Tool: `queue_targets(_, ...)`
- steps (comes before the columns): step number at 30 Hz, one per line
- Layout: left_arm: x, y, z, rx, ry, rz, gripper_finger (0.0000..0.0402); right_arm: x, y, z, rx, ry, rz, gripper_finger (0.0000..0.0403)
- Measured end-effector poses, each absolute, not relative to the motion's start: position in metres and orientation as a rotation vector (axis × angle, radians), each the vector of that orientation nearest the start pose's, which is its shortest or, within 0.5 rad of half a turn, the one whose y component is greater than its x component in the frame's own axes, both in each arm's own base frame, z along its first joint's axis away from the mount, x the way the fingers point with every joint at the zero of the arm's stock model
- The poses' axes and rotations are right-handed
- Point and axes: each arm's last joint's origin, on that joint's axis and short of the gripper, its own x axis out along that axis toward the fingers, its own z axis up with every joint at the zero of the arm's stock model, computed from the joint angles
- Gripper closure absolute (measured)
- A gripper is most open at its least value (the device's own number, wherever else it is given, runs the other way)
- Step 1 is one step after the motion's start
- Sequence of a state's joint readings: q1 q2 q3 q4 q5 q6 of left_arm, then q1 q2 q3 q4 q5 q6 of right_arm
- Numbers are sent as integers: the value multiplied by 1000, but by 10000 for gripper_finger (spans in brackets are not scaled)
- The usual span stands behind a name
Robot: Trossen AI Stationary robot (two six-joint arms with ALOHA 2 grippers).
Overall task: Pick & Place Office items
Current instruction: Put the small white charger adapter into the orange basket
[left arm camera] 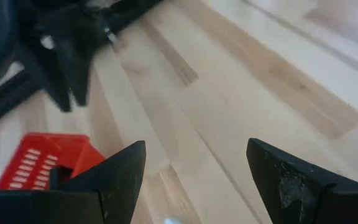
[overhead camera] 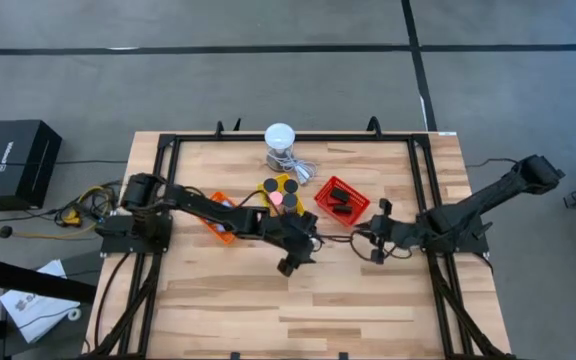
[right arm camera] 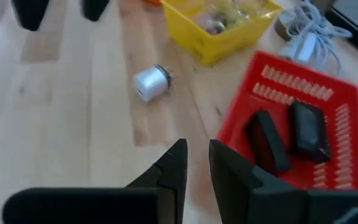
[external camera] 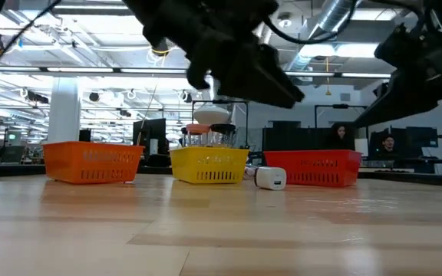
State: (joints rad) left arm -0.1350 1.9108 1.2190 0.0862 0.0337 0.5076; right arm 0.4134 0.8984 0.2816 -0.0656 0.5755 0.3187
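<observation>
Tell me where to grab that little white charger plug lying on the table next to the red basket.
Pinch the white charger plug across its blocky body, coming straight down. It lies on its side with its prongs sticking out one end, so keep the fingers off that end. The yellow basket and red basket stand apart from it.

A light wooden counter (overhead camera: 298, 310) with a black frame along its edges stands on a grey floor (overhead camera: 528, 100) crossed by dark lines. Toward the far side of the counter sit three mesh baskets in a row: an orange basket (external camera: 92, 162), a yellow basket (external camera: 209, 165) and a red basket (external camera: 313, 168). Behind them stands a white round-topped device (overhead camera: 280, 140) with a grey cable (overhead camera: 303, 170) coiled beside it. A black box (overhead camera: 18, 160) rests on the floor off the counter's left side, with white papers (overhead camera: 38, 305) lying nearer the front. Beyond the counter, two people (external camera: 342, 136) sit among desks and monitors
</observation>
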Motion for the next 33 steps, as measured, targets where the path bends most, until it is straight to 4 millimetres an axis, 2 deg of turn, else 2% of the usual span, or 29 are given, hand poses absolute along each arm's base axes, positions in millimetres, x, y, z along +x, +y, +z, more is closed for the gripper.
queue_targets(8, 420, -28, 170, 526, 610, -294, 129, 154, 43, 157, 26, 573, -261, 343)
queue_targets(12, 417, -27, 164, 520, 647, -303, 129, 154, 41, 156, 26, 586, -266, 343)
queue_targets(22, 416, -26, 163, 526, 659, -297, 129, 155, 40, 156, 31, 587, -276, 343)
queue_targets(33, 416, -15, 162, 557, 649, -363, 129, 157, 27, 156, 55, 587, -356, 343)
